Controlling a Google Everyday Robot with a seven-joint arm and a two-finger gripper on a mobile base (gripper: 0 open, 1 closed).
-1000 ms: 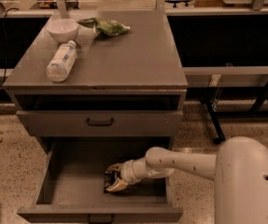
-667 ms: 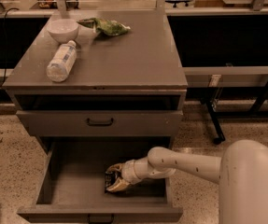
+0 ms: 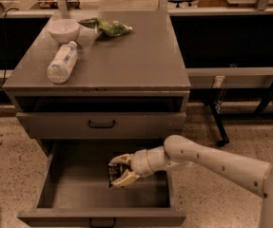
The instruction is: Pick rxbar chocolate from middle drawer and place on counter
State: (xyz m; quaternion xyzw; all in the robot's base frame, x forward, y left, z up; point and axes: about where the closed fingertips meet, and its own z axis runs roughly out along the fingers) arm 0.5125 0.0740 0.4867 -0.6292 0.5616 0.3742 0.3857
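Gripper (image 3: 112,173) on the white arm sits low inside the open wide grey metal drawer (image 3: 55,194), right at the small black-wrapped bar (image 3: 113,176); it grips the bar. The flat grey cabinet top (image 3: 126,56) lies well above it.

White bowl (image 3: 63,30), green snack bag (image 3: 108,27) just beside it, water bottle (image 3: 62,62) lying on its side nearby.

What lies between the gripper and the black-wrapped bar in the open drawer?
Nothing: camera view shows the gripper at the black-wrapped bar inside the open grey metal drawer.
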